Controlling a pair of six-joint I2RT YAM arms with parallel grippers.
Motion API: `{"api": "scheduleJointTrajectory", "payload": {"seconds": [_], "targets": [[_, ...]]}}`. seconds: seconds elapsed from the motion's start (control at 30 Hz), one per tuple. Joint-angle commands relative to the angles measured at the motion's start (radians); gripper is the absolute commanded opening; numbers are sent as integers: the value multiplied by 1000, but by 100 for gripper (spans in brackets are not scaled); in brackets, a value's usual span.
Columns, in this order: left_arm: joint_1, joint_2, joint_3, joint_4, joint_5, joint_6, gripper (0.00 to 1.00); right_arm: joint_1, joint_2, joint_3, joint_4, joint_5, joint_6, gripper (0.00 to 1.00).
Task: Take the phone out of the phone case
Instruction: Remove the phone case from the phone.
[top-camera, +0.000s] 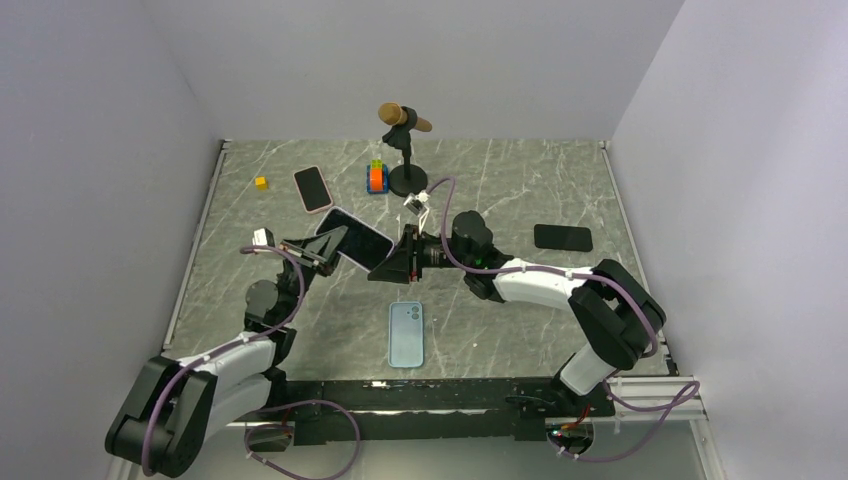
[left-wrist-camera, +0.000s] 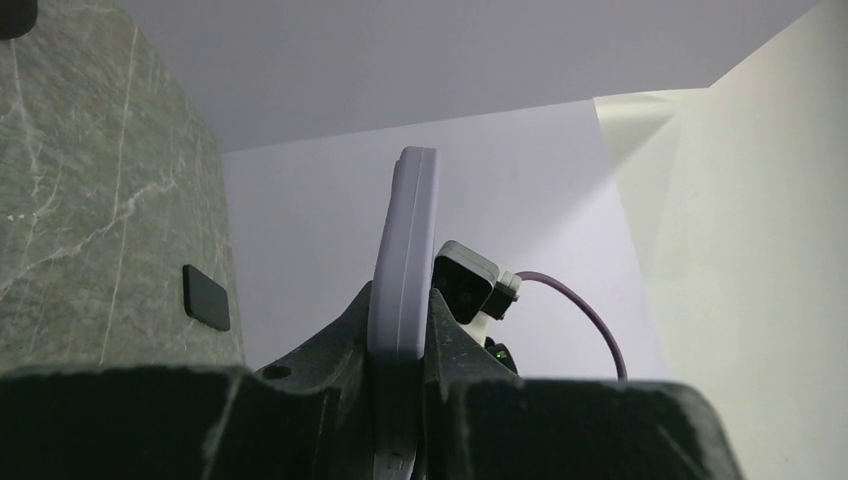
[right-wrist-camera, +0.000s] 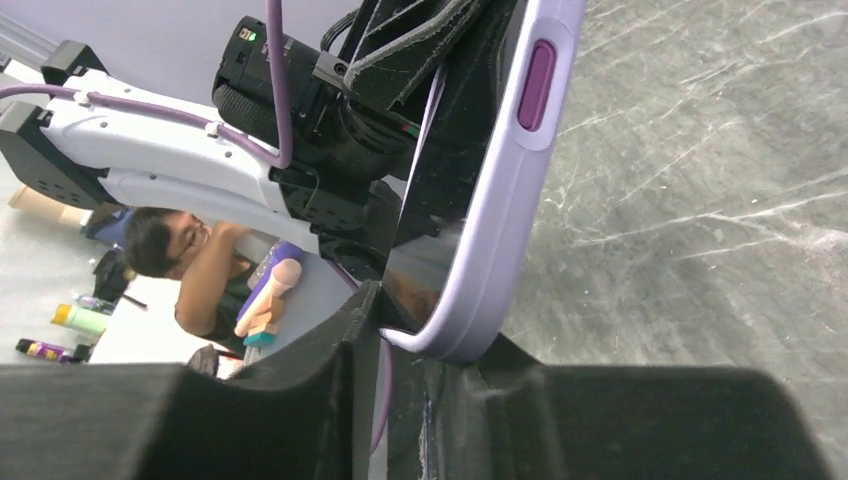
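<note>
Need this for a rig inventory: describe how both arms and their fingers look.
Both the left arm and right arm have white link shells between bulky black joints. Purple cables loop along each. The fingers are matte black wedges.

Looks bright and even in the top view, lit softly from above. Only faint, pale shadows on the tabletop (top-camera: 500, 190). Sharp all over there, with no glare.

In the left wrist view, glows warm and yellowish on the wall (left-wrist-camera: 760, 250) at the right, cooler and greyer in the middle. Goes dark and blurry up close at the left pincer (left-wrist-camera: 400, 310). Sharper on the edge of the phone case (left-wrist-camera: 406, 240).

In the right wrist view, shines like a mirror on the glass of the phone (right-wrist-camera: 440, 220). Black and fuzzy again at the right pincer (right-wrist-camera: 425, 335). Crisp on the stone behind.
</note>
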Motion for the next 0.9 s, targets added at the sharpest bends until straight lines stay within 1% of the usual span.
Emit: {"api": "scheduleJointTrajectory", "payload": {"seconds": [0.0, 0.1, 0.13, 0.23, 0.3, 0.4, 0.5, 0.63, 0.73, 0.87], "targets": [[-5, -52, 21, 110, 26, -88, 0, 0, -3, 23, -44, 46, -105, 20], [-5, -85, 32, 33, 68, -152, 0, 1, -27, 19, -107, 78, -225, 2], [-5, -101, 38, -9, 90, -174, 0, 3, -35, 24, -138, 89, -275, 0], [-4, -158, 64, -166, 173, -218, 0, 3, -67, 19, -179, 121, -382, 0], [-5, -195, 84, -261, 218, -211, 0, 9, -91, 28, -212, 140, -445, 0], [-5, -241, 96, -349, 245, -209, 0, 23, -123, 41, -268, 173, -564, 0], [-4, -274, 99, -389, 247, -216, 0, 40, -148, 46, -308, 213, -650, 0], [-5, -266, 139, -437, 299, -191, 0, 46, -161, 72, -340, 240, -718, 0], [-5, -242, 152, -420, 332, -192, 0, 51, -164, 98, -367, 265, -761, 0], [-5, -238, 145, -409, 335, -211, 0, 53, -166, 139, -414, 275, -838, 0]]}}
